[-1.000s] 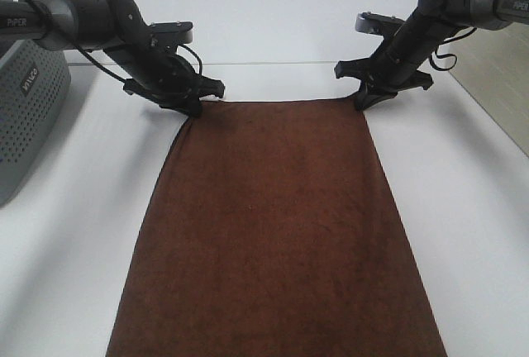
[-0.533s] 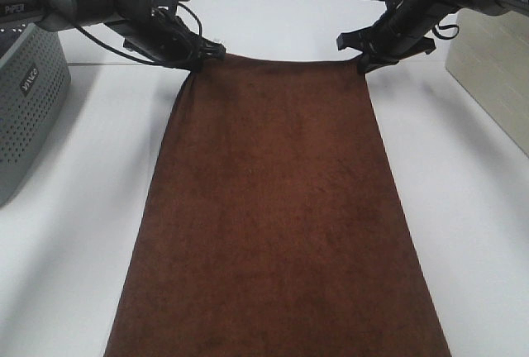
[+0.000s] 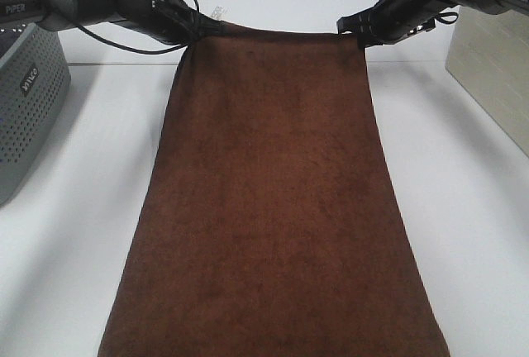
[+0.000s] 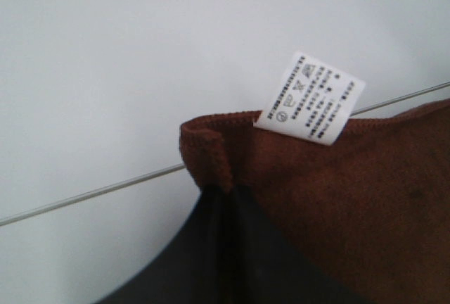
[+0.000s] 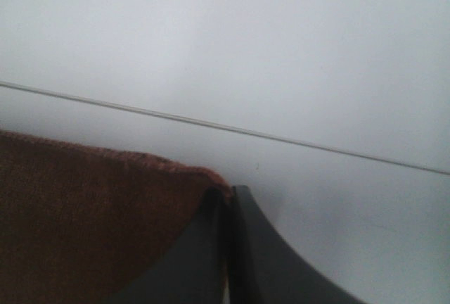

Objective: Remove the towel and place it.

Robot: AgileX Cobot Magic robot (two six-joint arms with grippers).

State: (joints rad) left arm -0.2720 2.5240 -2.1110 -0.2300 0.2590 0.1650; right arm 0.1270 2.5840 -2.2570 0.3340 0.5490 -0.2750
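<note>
STAGE: lift in progress | towel point(image 3: 273, 208): far corners raised above desk point(image 3: 66, 249) far edge, rest draped toward near edge | left gripper point(image 3: 198, 30), right gripper point(image 3: 359, 33): jaws clamped on one corner each | REMAINING: carry clear, place.

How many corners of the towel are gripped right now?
2: the left gripper pinches the far left corner of the towel, beside its tag; the right gripper pinches the far right corner. Near corners are out of frame.

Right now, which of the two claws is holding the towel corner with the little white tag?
The left gripper: the white tag on the towel sits beside its corner; the right gripper pinches a plain one.
</note>
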